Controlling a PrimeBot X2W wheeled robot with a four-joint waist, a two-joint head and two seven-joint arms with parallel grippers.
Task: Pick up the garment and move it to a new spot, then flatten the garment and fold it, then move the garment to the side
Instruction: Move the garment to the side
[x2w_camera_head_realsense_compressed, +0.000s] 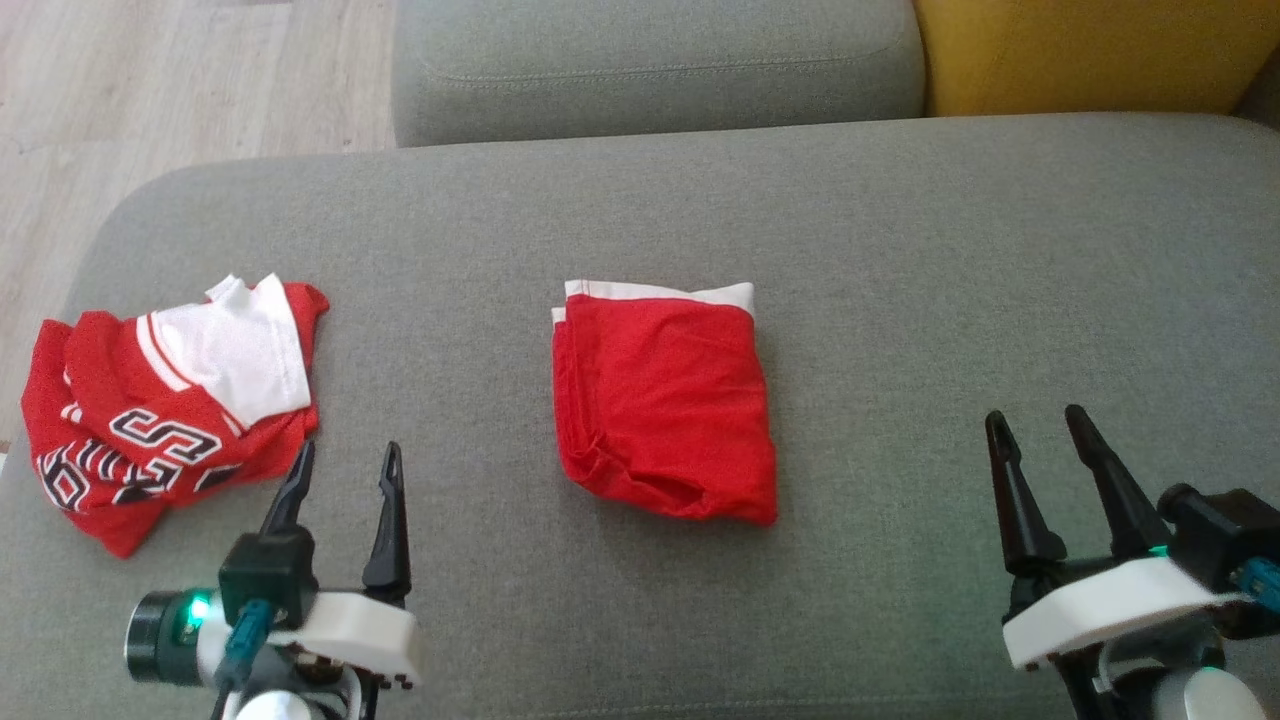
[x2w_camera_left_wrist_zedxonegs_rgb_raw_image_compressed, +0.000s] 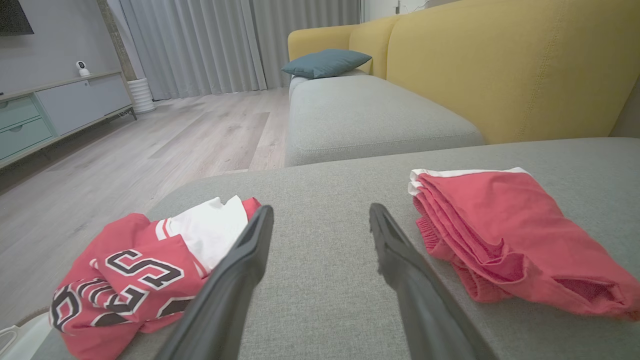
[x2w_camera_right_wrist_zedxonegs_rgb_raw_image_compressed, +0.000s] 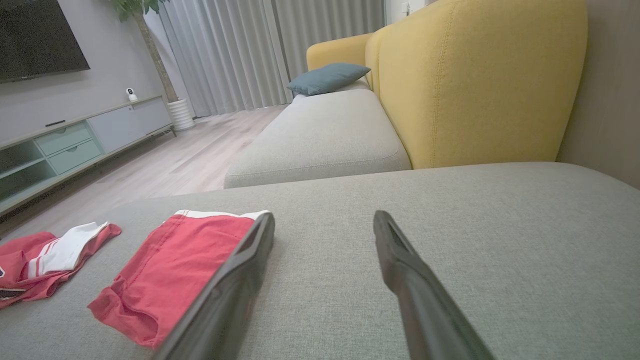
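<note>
Red and folded, the garment lies on the sofa between left gripper and right gripper, both spread wide and empty (a crumpled jersey sits left), likely poised to shift it aside.

Both sets of jaws hang over a broad grey sofa seat. Straight past the left gripper tips lies a second grey seat with a teal pillow at its far end. A yellow backrest rises beyond the right gripper, and wooden floor runs off to the jaws' left.
</note>
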